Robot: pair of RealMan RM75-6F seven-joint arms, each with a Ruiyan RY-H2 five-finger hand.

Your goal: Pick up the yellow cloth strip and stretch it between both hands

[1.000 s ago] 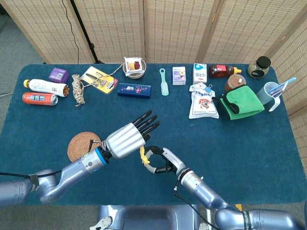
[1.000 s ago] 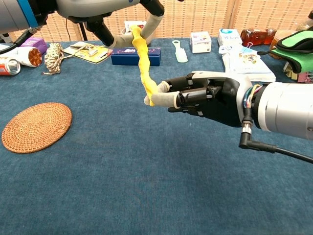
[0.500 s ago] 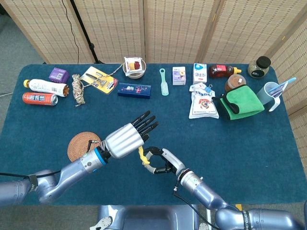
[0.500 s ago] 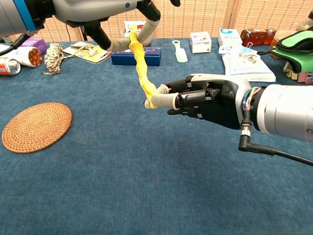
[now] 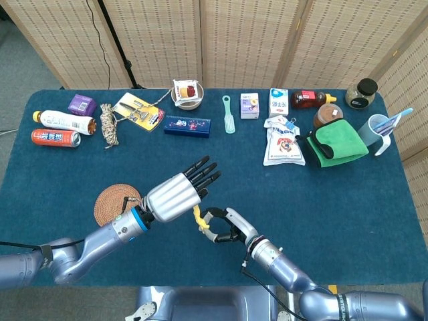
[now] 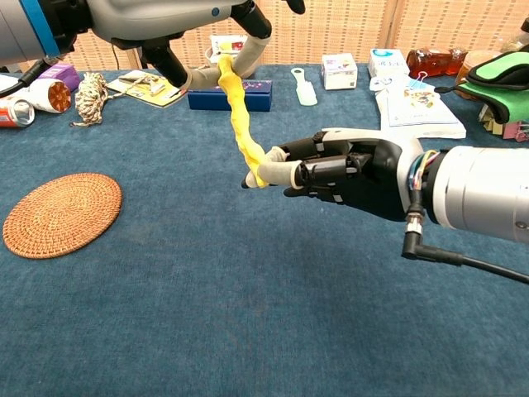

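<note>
The yellow cloth strip (image 6: pixel 240 124) hangs taut and slanted between both hands above the blue table. My left hand (image 6: pixel 169 25) pinches its upper end at the top of the chest view; in the head view that hand (image 5: pixel 177 194) hides most of the strip, and only a short yellow piece (image 5: pixel 198 217) shows. My right hand (image 6: pixel 339 169) grips the strip's lower end between thumb and fingers, also seen low in the head view (image 5: pixel 224 226).
A round woven coaster (image 6: pixel 59 213) lies at the front left. Along the far edge stand a blue box (image 6: pixel 230 94), a rope bundle (image 6: pixel 89 98), cans and bottles (image 5: pixel 57 137), a snack bag (image 5: pixel 283 142) and a green cloth (image 5: pixel 338 142).
The left hand has shifted slightly left and back, and the right hand has hardly moved. The strip stays held at both ends.
</note>
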